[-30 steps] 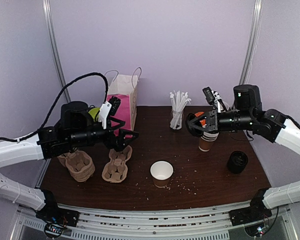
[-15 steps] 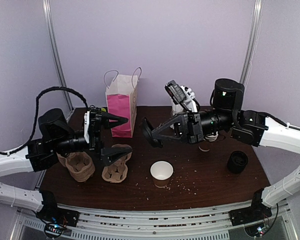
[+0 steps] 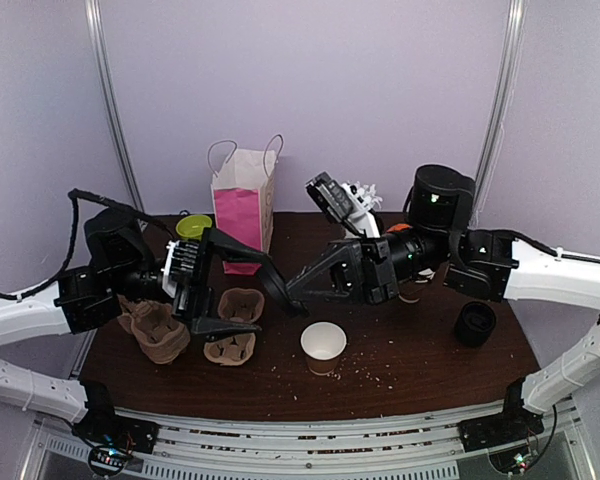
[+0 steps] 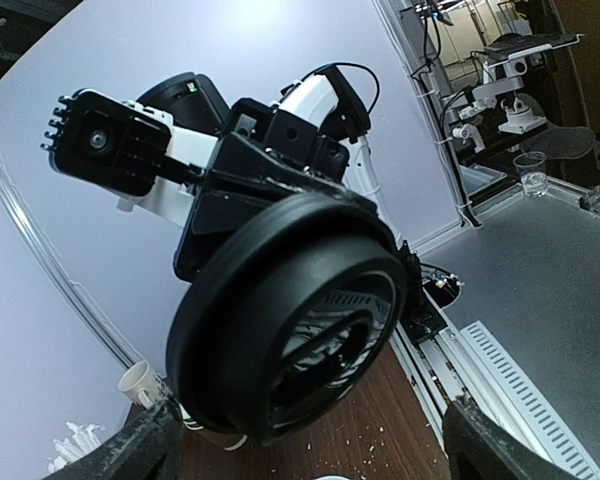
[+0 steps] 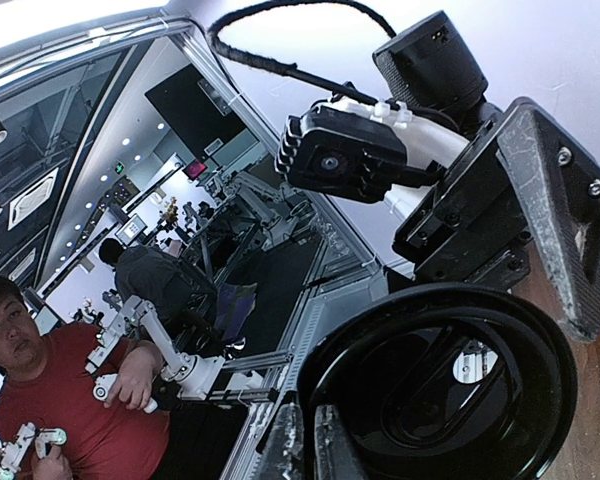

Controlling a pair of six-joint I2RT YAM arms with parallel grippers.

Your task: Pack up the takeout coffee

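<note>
From my station, reading the table like a clock in the overhead view: two pulp cup carriers lie at 8 o'clock, one (image 3: 158, 332) partly under my left arm and the other (image 3: 235, 338) just beside it. A pink-and-white paper bag (image 3: 242, 210) stands upright at 11 o'clock.

My left claw (image 3: 269, 306) is released. Its jaws are spread wide and turned toward the centre, above the second carrier, and they touch nothing that I can see.

The black lid (image 4: 280, 320) fills the left wrist view, tilted with its raised top toward that camera. It sits between the spread fingers but clear of both.

My right claw (image 3: 293, 296) is clenched on the lid's rim, holding it in the air over the middle of the table (image 3: 400, 350).

The paper cup (image 3: 323, 343) stands upright and uncovered at 6 o'clock, near the front edge. The held lid hangs at the cup's 11 o'clock, apart from it.

White sticks (image 3: 360, 192) stand at 12 o'clock, partly hidden by the right wrist. A black round item (image 3: 475, 323) sits at 4 o'clock; I cannot tell what it is.
</note>
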